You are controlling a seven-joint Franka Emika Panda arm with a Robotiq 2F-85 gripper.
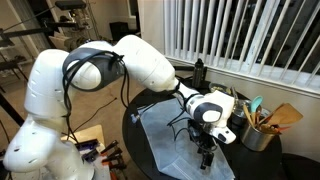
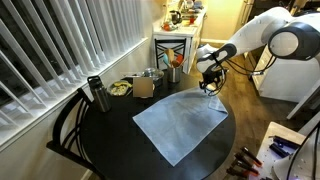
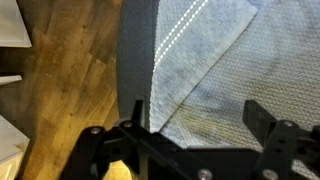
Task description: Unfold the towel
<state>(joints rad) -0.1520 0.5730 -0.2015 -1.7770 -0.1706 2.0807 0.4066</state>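
Blue-grey towel [image 3: 215, 70] is filling the wrist view right under the gripper [image 3: 198, 128]. The jaws are standing wide apart, released, nothing between them. The towel is lying on the round black table [image 2: 110, 135], on the side nearest the arm, and in both exterior views the gripper is hovering just above the cloth's edge there.

A diagonal fold line is running up to the right between the fingers [image 3: 262, 115], with a white stitched stripe [image 3: 178, 38] beside it. So a corner is sitting doubled over. I can't tell from here which side of the line is the upper layer. Wood floor [image 3: 60, 90] is showing at the left, so I'm working close to the drop-off.

What I'm aiming for:
- Finding the loose edge of the flap and coming down on that, not on the crease.
- Taking a shallow bite, top layer only. Going deep is risking both layers and dragging the whole sheet.
- Lifting low, then pulling across the crease toward bare table, away from the rim.
- Moving slowly, since thin cloth is likely slipping easily.

Farther off, the cup [image 1: 258, 135] of utensils is sitting near the gripper's side, so I'm minding clearance there. The flask [image 2: 97, 93] by the window is sitting a little apart from the towel, the bowl and box close to its far edge.
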